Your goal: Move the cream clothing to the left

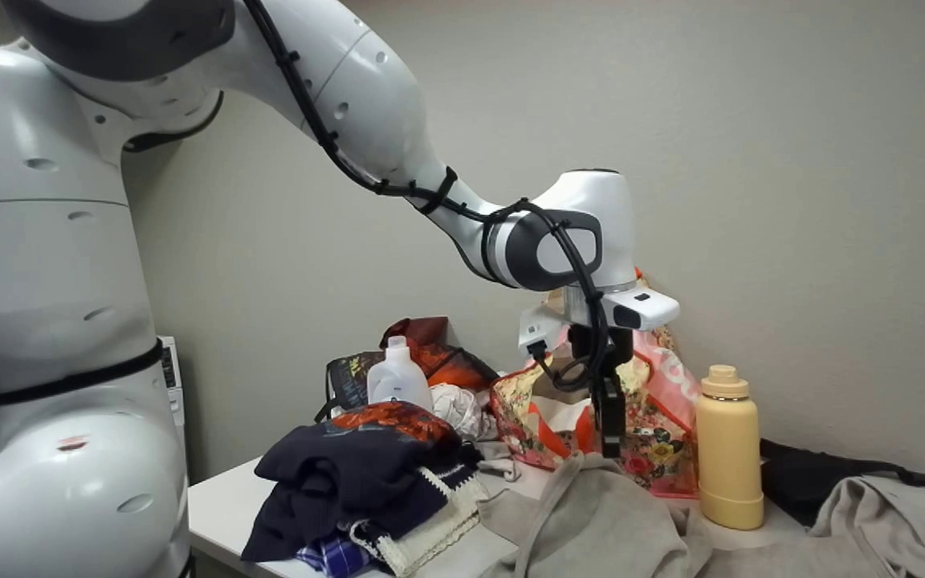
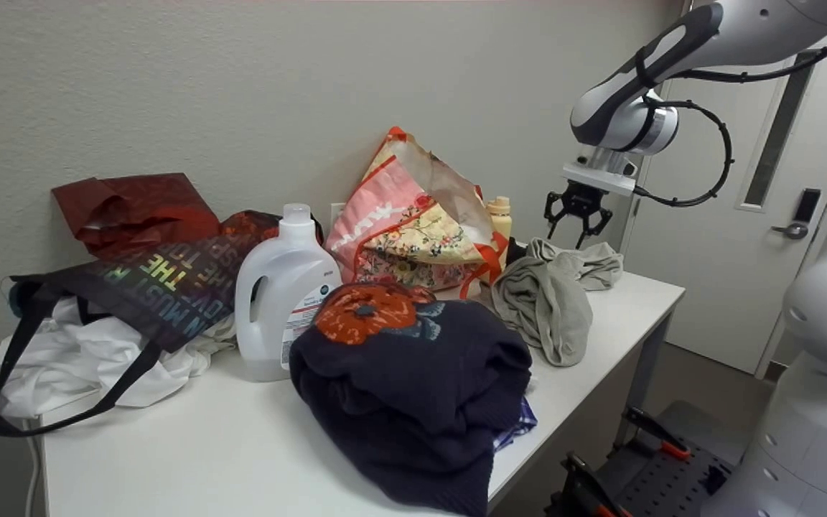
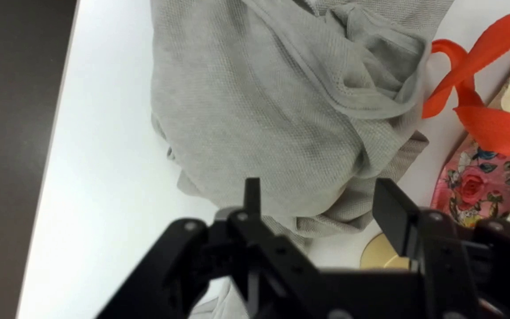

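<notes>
- The gripper (image 3: 319, 180) is open, with its two black fingers (image 3: 253, 195) wide apart.
- It hangs over the cream cloth (image 3: 264, 115), pointing down. It is hard to tell if its tips touch the cloth.
- The cream cloth looks a bit grey. It lies in soft folds on the white table (image 2: 169, 445), right by the flower bag (image 2: 413, 251).
- In both exterior views the cream cloth makes two heaps. It is hard to tell if they are one piece.
- In the wrist view, red straps (image 3: 498, 128) come up close to the cream cloth.
- The yellow bottle (image 1: 727, 449) stands upright near the cream cloth, with a black thing (image 1: 804, 484) beside it.
- The blue sweater (image 2: 413, 373) has a red flower on it and sits in a heap. A checked cloth (image 1: 338, 555) pokes out from under it.
- The jug (image 2: 266, 316) stands upright beside the blue sweater.
- The dark bag (image 2: 169, 287) lies on the white cloth (image 2: 97, 355).
</notes>
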Controlling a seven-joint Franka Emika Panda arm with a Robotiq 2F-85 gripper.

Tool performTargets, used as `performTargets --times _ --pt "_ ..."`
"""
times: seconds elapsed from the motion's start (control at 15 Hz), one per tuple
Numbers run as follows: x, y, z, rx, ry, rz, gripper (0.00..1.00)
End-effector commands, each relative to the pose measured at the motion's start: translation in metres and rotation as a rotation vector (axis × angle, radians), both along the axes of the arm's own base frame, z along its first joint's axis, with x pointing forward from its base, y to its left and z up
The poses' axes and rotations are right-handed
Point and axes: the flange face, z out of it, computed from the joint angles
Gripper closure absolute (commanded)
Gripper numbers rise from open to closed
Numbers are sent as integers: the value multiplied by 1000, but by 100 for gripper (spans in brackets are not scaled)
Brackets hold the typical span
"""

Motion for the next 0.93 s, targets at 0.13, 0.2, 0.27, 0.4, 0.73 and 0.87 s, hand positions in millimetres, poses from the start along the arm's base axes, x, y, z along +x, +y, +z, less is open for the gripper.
performTargets --times 0.13,0.2,0.27,0.4,0.73,0.87 --pt "5 12 87 -62 54 84 0" --pt "8 14 107 -66 57 103 0" --pt "10 15 125 -73 56 115 0" --pt "16 16 157 -84 42 128 0" --pt "25 14 192 -90 19 134 0" --pt "26 12 193 -96 15 133 0"
